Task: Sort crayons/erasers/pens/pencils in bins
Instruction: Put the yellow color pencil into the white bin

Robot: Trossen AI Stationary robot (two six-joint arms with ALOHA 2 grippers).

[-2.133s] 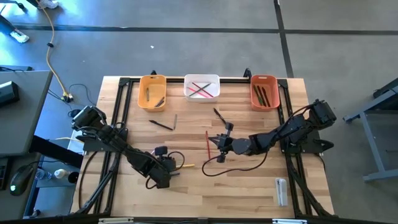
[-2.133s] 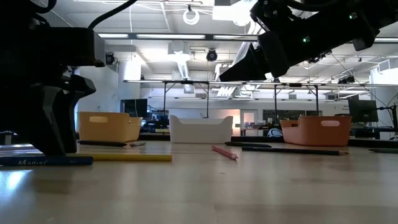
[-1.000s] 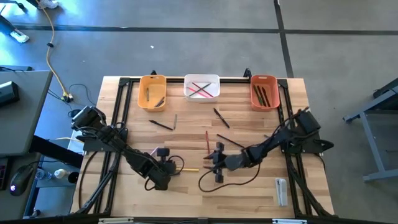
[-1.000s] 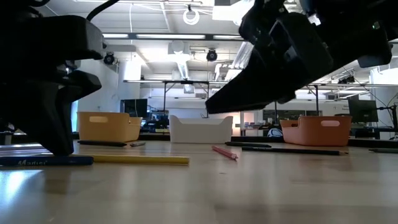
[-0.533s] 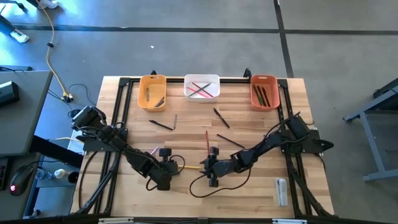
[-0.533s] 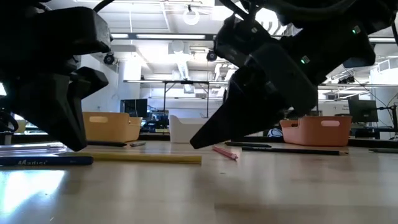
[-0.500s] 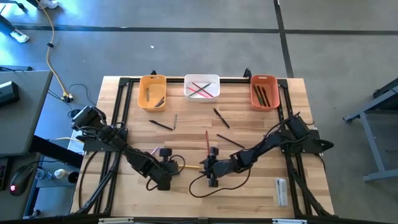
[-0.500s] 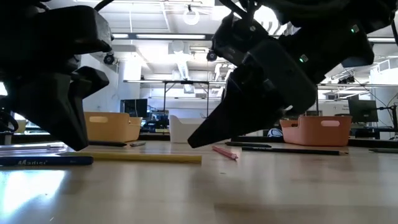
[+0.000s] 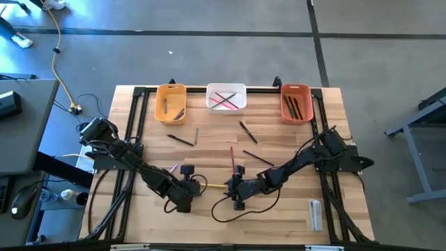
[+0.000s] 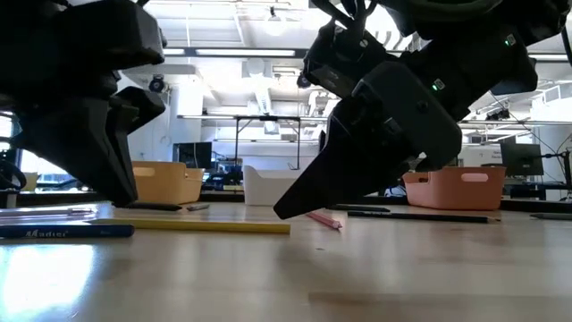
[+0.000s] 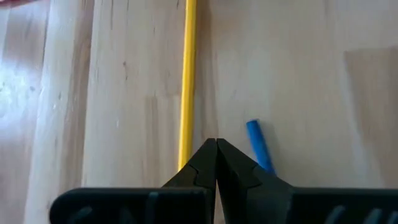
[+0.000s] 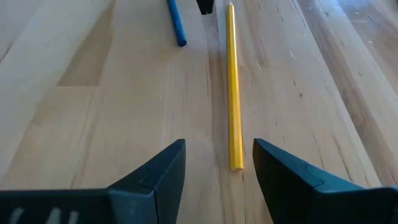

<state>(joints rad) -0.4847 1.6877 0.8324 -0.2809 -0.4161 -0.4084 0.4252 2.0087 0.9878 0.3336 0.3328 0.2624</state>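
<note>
A yellow pencil (image 9: 212,187) lies flat on the wood between my two grippers. My left gripper (image 11: 216,143) is shut, its tips close beside the pencil's (image 11: 188,74) left end, and a blue stick (image 11: 258,144) lies on the tips' other side. My right gripper (image 12: 218,146) is open and low over the table. Its fingers (image 12: 155,177) stand on either side of the pencil's right end (image 12: 236,163) without touching it. The three bins stand at the far edge: yellow-orange (image 9: 171,87), white (image 9: 210,97), red-orange (image 9: 295,86). My left gripper's shut fingers (image 11: 199,165) come slanting down right beside the yellow pencil's left end (image 11: 184,158). The finger covers that spot, so I cannot tell whether they touch the pencil. The pencil lies flat on the table.
Dark pens (image 9: 181,139) (image 9: 248,132) (image 9: 258,158) and a red pencil (image 9: 232,158) lie loose mid-table. A pink pencil (image 10: 323,219) lies beyond the left gripper. A whitish oblong item (image 9: 315,213) rests at the near right. Cables (image 9: 226,209) loop on the table by both arms.
My right gripper has gone toward the table's left and down, opened, and now straddles the yellow pencil's right end. The pencil has slid lengthwise along the table a little toward the right. My left gripper has stayed in place, shut, and turned slightly.
</note>
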